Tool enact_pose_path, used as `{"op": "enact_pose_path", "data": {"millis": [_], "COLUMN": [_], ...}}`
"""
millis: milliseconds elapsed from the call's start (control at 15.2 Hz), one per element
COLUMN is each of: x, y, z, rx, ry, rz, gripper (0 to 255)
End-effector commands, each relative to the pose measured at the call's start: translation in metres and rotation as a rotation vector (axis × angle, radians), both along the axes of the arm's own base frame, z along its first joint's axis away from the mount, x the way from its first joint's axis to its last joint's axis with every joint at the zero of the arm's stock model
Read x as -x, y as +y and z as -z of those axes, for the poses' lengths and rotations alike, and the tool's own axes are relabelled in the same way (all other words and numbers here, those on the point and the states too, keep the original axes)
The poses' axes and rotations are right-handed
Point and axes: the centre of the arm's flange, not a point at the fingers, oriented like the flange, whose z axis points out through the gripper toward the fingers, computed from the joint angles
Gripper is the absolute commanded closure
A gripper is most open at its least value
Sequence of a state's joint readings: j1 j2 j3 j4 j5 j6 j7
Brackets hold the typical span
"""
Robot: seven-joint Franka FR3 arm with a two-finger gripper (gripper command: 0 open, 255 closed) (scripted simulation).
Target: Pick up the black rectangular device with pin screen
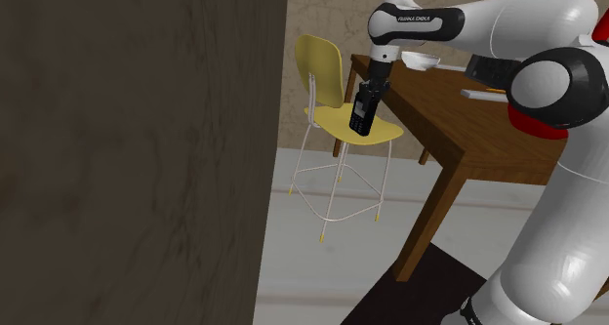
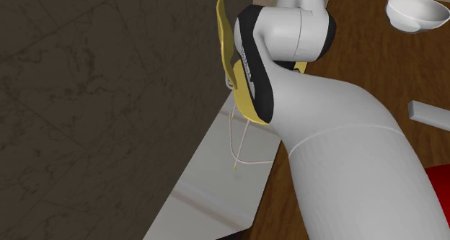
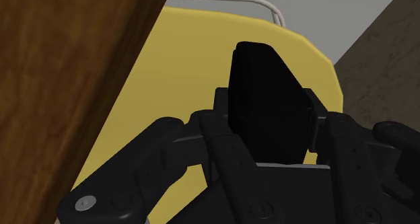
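Note:
The black rectangular device [image 1: 361, 115] hangs upright in the air, past the brown table's [image 1: 459, 128] corner and above the yellow chair's seat [image 1: 376, 130]. My gripper [image 1: 366, 97] is shut on its upper part. In the wrist view the device [image 3: 264, 101] stands as a black slab clasped between the fingers [image 3: 222, 105], with the yellow seat [image 3: 182, 61] beyond it and the table's wooden edge [image 3: 60, 75] beside it.
A white bowl [image 1: 421, 59] and a flat grey bar [image 1: 485, 95] lie on the table; the bowl [image 2: 417, 13] also appears in the second exterior view. A dark wall [image 1: 137, 147] fills the shoulder view's left. The chair's thin metal legs [image 1: 337, 191] stand on pale floor.

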State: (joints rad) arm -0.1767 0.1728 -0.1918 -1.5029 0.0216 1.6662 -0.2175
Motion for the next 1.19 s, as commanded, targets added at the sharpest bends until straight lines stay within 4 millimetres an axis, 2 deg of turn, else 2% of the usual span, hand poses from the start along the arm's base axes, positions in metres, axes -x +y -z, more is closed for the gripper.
{"op": "enact_pose_path", "data": {"millis": [0,198,1122], "x": [0.0,-0.001,-0.001], "y": [-0.001,0.0,0.0], "z": [0.002,0.001,-0.073], "rx": [0.0,0.0,0.0], "ry": [0.003,0.003,0.003], "rz": [0.001,0.001,0.001], "gripper": [255,255,255]}}
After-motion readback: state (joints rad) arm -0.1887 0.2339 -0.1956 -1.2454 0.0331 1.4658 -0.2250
